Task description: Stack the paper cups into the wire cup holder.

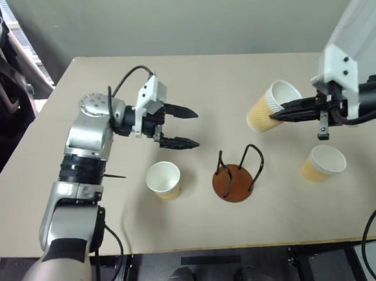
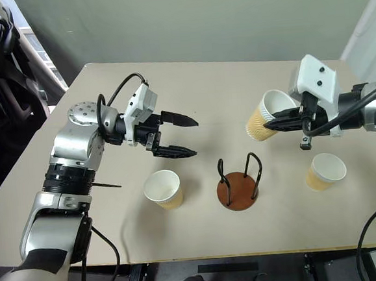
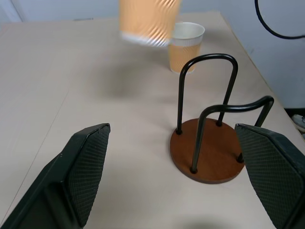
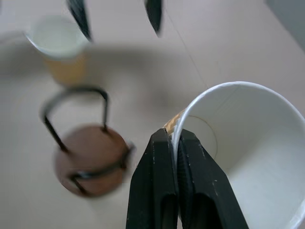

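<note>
Right gripper (image 1: 276, 115) closed tight on the rim of one paper cup (image 1: 266, 110), one finger inside the wall, one outside; held cup lifted clear of the table (image 1: 248, 77), tilted on its side, mouth toward the gripper. Left gripper (image 1: 188, 127) spread to full width, empty, hovering above the table and touching nothing. Wire cup holder (image 1: 234, 174) upright near the table's front edge, empty of cups. Second cup (image 1: 164, 180) standing upright just beside the holder on the left-arm side, below the left gripper. Third cup (image 1: 324, 163) upright on the right-arm side, well apart from the holder.
</note>
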Tool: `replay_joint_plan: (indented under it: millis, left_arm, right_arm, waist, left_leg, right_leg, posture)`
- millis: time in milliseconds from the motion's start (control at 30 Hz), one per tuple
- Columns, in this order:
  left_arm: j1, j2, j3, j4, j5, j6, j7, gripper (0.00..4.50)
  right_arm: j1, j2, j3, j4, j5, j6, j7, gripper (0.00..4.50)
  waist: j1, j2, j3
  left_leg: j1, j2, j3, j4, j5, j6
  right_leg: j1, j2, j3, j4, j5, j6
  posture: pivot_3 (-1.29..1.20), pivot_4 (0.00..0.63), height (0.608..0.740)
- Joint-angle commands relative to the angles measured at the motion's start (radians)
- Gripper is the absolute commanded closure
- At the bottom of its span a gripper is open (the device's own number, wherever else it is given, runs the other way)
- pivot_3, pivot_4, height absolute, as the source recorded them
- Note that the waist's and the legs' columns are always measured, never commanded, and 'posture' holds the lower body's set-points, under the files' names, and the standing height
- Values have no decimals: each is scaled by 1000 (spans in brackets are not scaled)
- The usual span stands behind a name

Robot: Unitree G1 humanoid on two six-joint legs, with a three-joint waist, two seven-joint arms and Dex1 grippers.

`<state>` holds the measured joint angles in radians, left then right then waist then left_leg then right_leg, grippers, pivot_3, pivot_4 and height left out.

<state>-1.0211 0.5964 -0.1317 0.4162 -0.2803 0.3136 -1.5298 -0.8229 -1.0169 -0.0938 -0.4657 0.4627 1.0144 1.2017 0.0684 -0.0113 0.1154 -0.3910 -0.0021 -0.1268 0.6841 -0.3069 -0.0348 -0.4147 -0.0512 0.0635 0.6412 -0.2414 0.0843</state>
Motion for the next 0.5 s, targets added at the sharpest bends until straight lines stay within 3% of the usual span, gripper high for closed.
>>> replay_joint_plan:
  millis: [33,500]
  left_arm:
    - [-26,2,3,-1,-7,-7,-16,0]
    - [-34,-21,-12,17,11,-34,-7,0]
  right_arm:
    - [-48,-38,-55,-84,103,87,-27,4473]
    - [-7,-158,83,-249,167,15,-28,4473]
  waist:
    - [1,0,0]
    - [-4,0,0]
  left_leg:
    - [0,0,0,0,0,0]
    - [0,0,0,0,0,1]
  right_leg:
    - [0,0,0,0,0,0]
    - [0,-1,0,0,0,0]
  posture:
    - [0,150,740]
    - [0,150,740]
